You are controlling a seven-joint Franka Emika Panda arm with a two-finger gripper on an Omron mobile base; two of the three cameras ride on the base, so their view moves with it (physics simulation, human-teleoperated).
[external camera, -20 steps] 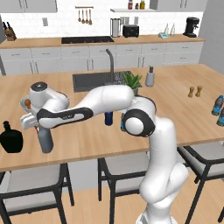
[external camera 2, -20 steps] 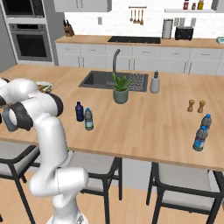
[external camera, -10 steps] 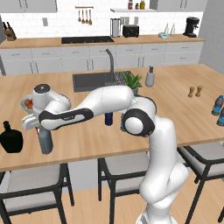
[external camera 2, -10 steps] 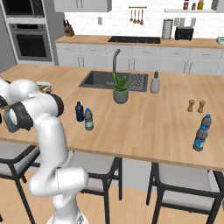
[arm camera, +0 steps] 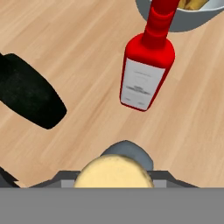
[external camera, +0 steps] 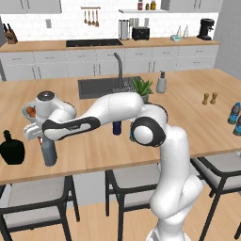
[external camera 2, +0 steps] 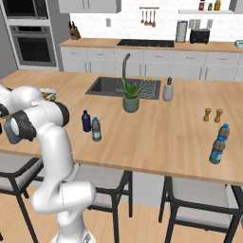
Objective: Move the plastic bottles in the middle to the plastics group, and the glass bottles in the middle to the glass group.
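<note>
- One dark grey bottle (external camera: pixel 48 153) with a tan cork top stands on the island's left end, gripped by the gripper (external camera: pixel 42 136).
- One red bottle (arm camera: pixel 146 70), white label unreadable, and one black bottle (external camera: pixel 11 149) stand nearby.
- Two small bottles mid-counter: navy bottle (external camera 2: pixel 86 121), pale-blue bottle (external camera 2: pixel 96 129).
- Two water bottles (external camera 2: pixel 219 144) far right.

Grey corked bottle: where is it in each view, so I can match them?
Left base view: grey corked bottle at far left, near the counter's front edge.
Right base view: bottle at the left edge, behind the arm's elbow.
Hand view: bottle bottom centre, cork towards the camera.
Shared landmark: the bowl.
</note>
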